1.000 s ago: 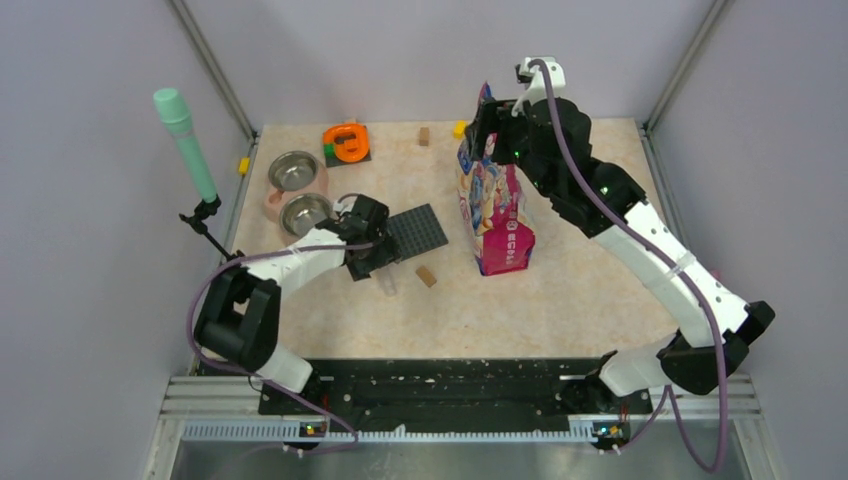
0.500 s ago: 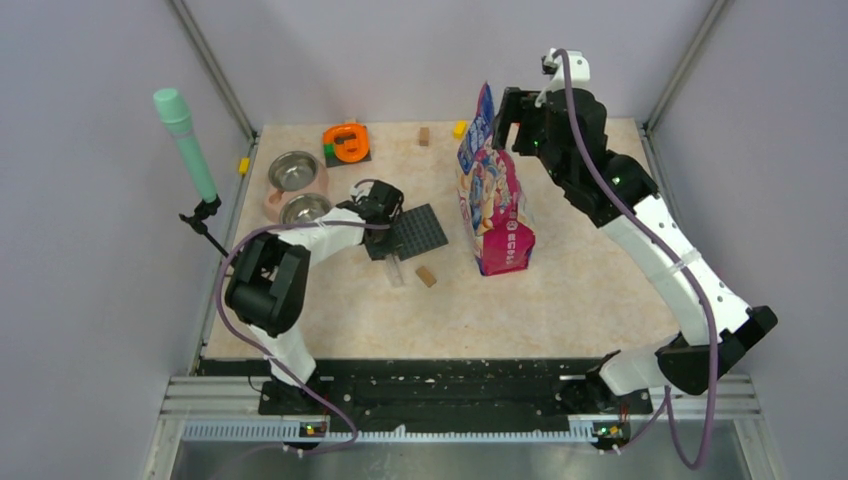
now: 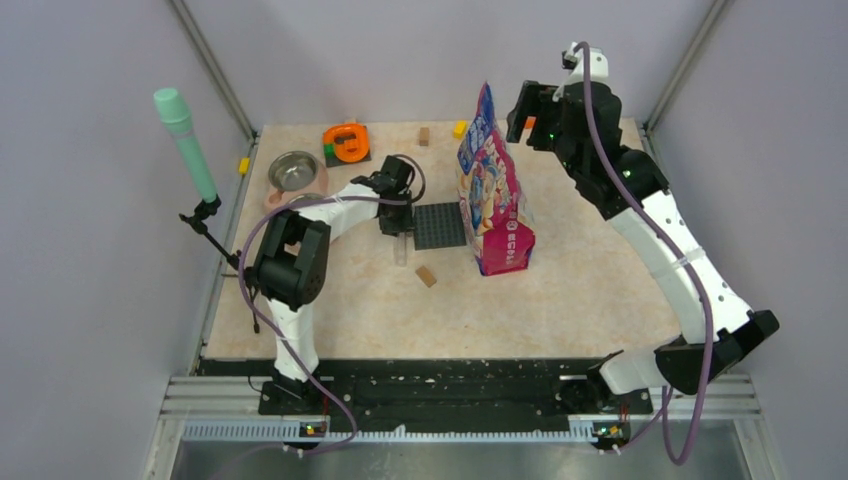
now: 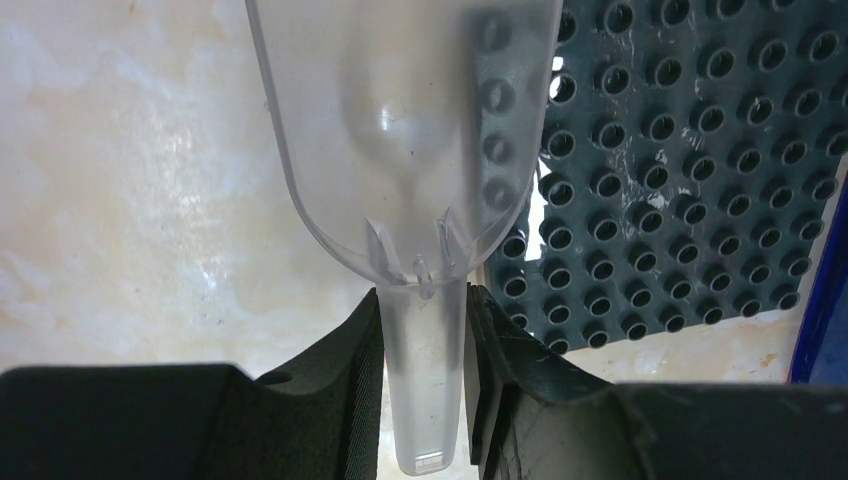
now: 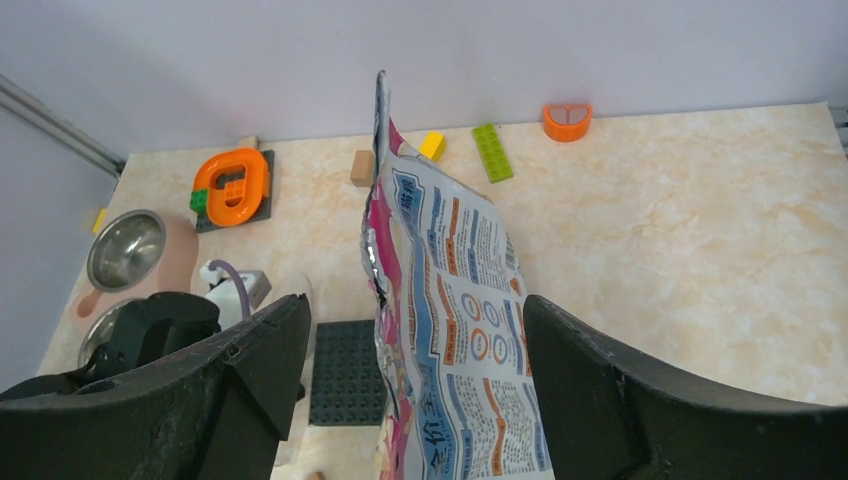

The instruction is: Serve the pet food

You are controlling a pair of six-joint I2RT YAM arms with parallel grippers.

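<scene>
Scoop (image 4: 400, 150) clamped in left hand (image 4: 425, 330), overlapping studded plate (image 4: 680, 170) edge.

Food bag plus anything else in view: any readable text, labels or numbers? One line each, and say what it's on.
food bag, right wrist view: dense print blocks and orange circles, too small and blurred to read.
food bag, top view: pink-and-blue graphics, no legible word.
clear scoop: faint moulded mark at the handle end, unreadable.
Nothing else shows writing, so no text can be quoted.
</scene>
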